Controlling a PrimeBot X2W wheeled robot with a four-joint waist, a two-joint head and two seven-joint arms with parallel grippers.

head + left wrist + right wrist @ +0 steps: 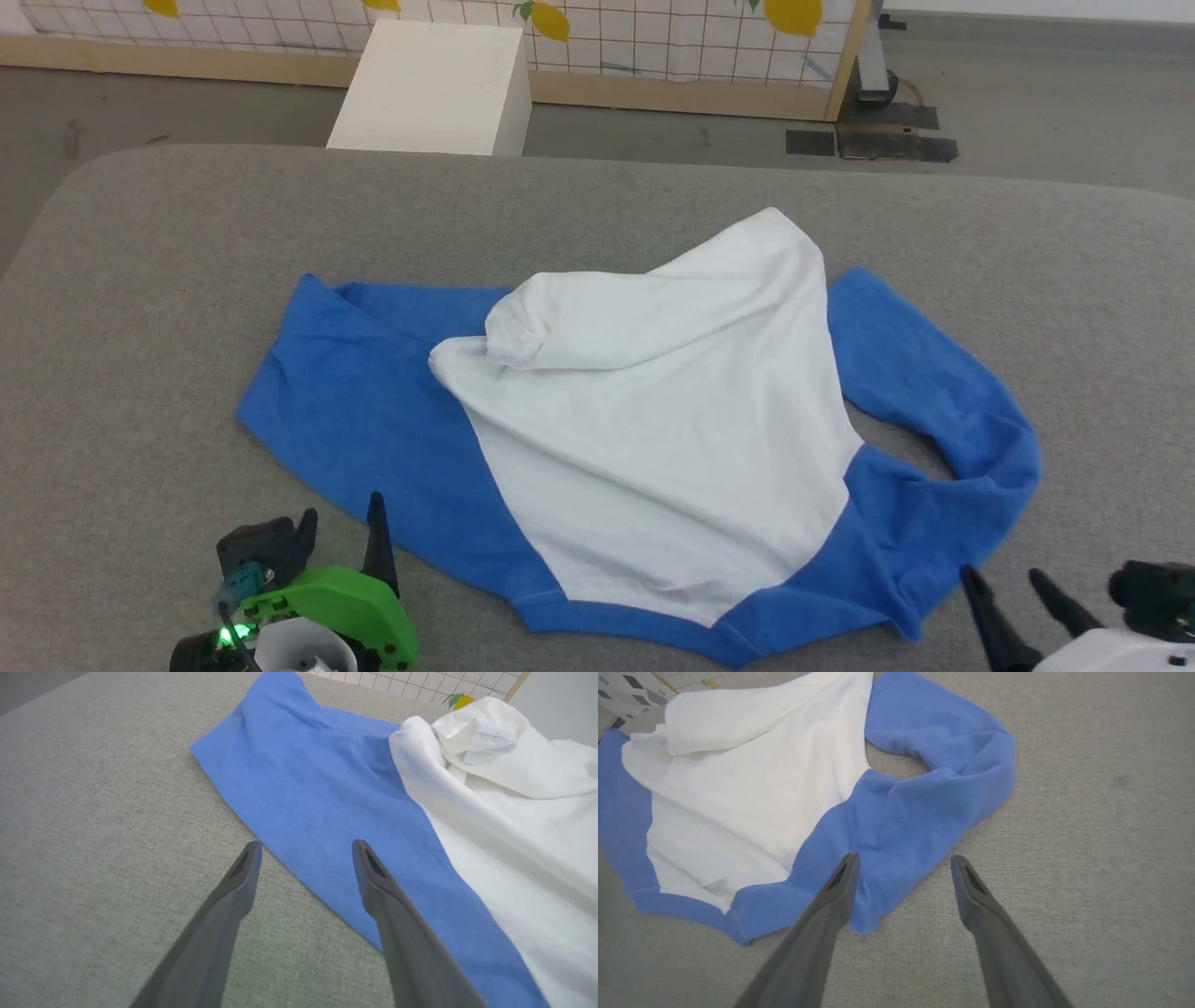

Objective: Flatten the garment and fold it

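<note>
The garment (653, 420) is soft and limp; we hover by its blue sleeve edges, with both grippers' fingers spread, empty.

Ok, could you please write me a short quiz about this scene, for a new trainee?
1. True or false: the shirt lies fully flat on the grey table.
2. The left gripper is: A) shut on a sleeve; B) open and empty; C) shut and empty.
3. On which side of the robot does the blue sleeve curl into a loop, beside the open right gripper?
Key: 1 false, the white part is bunched up. 2 B. 3 right.
</note>
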